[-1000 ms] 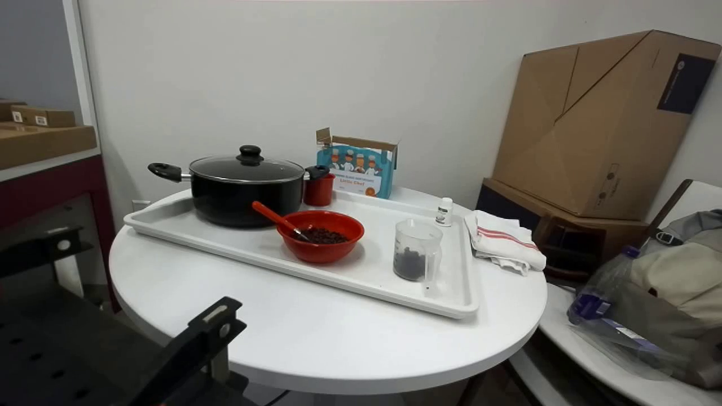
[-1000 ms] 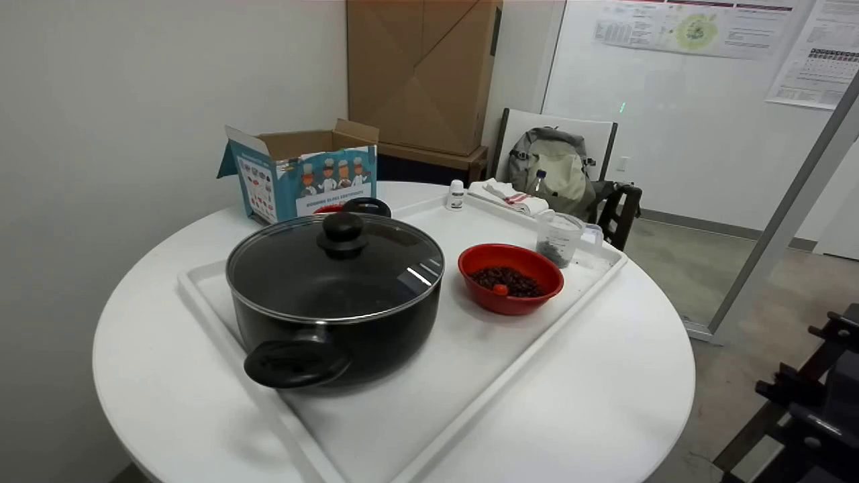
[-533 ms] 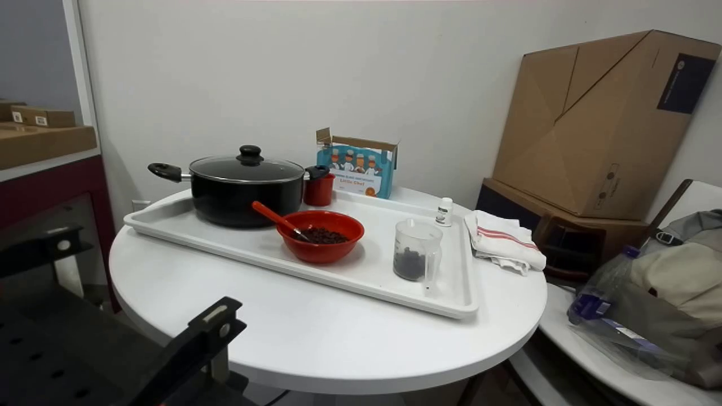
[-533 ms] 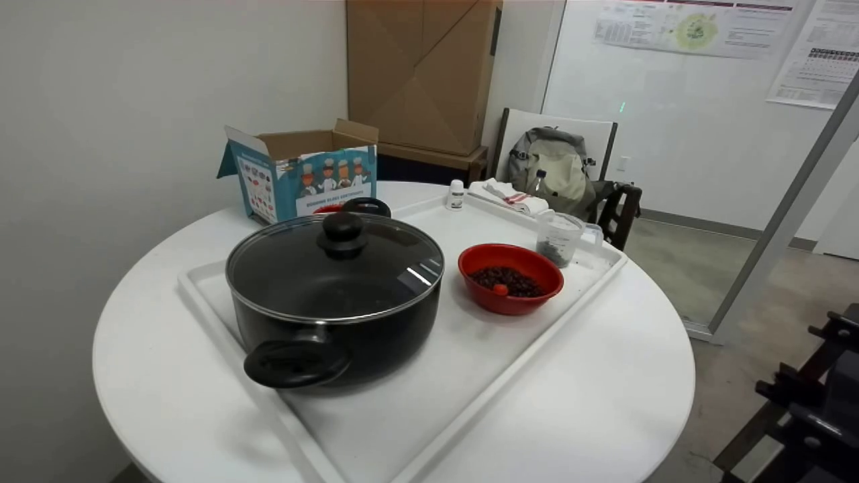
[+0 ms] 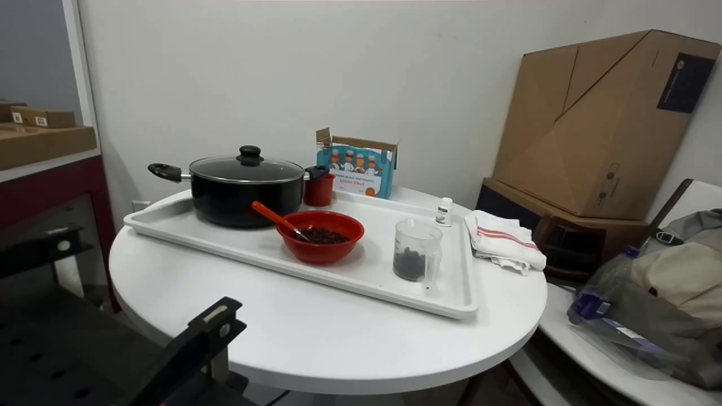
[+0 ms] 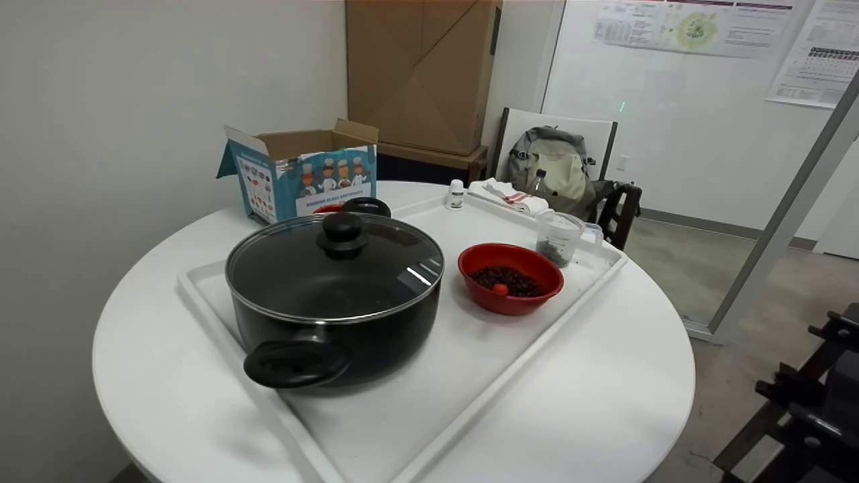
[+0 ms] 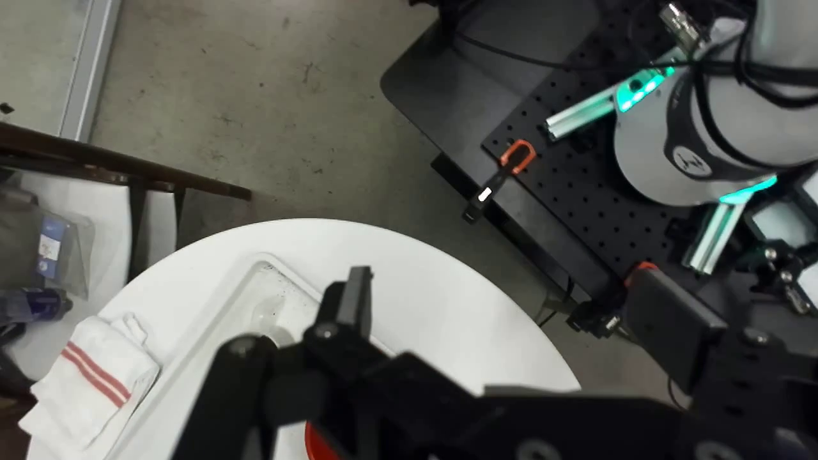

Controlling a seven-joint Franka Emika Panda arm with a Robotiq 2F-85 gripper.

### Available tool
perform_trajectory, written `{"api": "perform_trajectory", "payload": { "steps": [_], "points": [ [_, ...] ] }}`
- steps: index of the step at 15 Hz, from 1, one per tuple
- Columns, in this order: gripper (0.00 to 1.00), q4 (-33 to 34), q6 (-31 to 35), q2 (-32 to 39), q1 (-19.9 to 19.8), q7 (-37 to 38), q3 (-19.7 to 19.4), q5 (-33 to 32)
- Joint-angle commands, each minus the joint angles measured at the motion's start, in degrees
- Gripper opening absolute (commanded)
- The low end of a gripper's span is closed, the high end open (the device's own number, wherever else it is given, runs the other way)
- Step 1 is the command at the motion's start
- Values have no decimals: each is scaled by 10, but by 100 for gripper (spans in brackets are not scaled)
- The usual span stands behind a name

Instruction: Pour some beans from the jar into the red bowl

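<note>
The layout on the table [image 5: 271, 332] matches half a second earlier; in the wrist view the claw [image 7: 508, 297] has its fingers [image 7: 671, 322] spread apart.
In an exterior view, the table is round, smooth and white, bearing a white rectangular tray [image 5: 361, 286] with rounded corners and a raised rim; on the tray the pot [image 5: 247, 200], glossy black and cylindrical under a metal-edged glass lid [image 5: 225, 169], stands at ten o'clock from the red bowl [image 5: 321, 253], which is shallow, round and shiny; the jar [image 5: 414, 238], clear, cylindrical and handled, stands upright on the tray at three o'clock from the bowl; a red-handled spoon [image 5: 276, 217] leans in the bowl among dark reddish grains [image 5: 326, 236], its handle slanting toward ten o'clock; the beans [image 5: 410, 265], nearly black and granular, lie low inside the jar's see-through wall.
</note>
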Motion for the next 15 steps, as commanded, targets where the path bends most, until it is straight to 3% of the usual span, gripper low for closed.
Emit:
{"api": "perform_trajectory", "payload": {
  "steps": [1,4,5,13,15],
  "points": [
    [100,19,16,17,15,-117,-30,-65],
    [100,15,60,31,15,-205,-45,-96],
    [100,7,45,15,-4,-160,-27,-74],
    [100,-5,59,26,2,-216,-29,-77],
    [100,-19,83,21,16,-274,-41,-73]
  ]
}}
